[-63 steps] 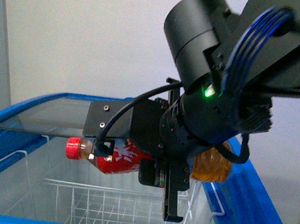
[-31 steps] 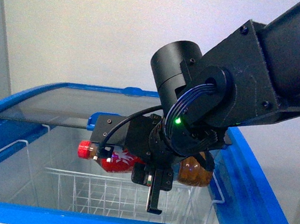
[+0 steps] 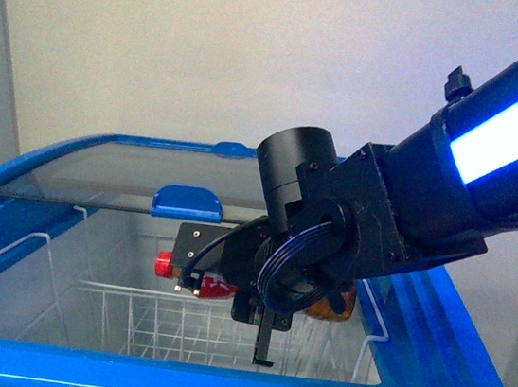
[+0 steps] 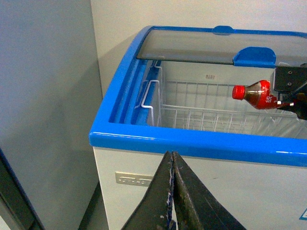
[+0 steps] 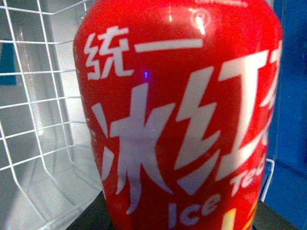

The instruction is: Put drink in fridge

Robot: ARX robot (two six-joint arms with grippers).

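My right gripper (image 3: 266,323) is shut on the drink (image 3: 198,279), a clear bottle with a red cap, brown liquid and a red label. It holds the bottle lying sideways, cap to the left, inside the open top of the fridge (image 3: 215,383), just above the white wire baskets. The drink also shows in the left wrist view (image 4: 254,93), and its red label fills the right wrist view (image 5: 182,110). My left gripper (image 4: 171,191) is shut and empty, outside the fridge in front of its white wall (image 4: 139,191).
The fridge's blue rim (image 4: 192,143) frames the opening. The curved glass lid (image 3: 99,177) with its blue handle (image 3: 187,202) is slid back and covers the far part. White wire baskets (image 3: 155,333) line the inside. A grey wall (image 4: 43,96) stands left of the fridge.
My right arm has reached forward and down, carrying the drink from above the rim lower into the fridge opening, toward the wire baskets.
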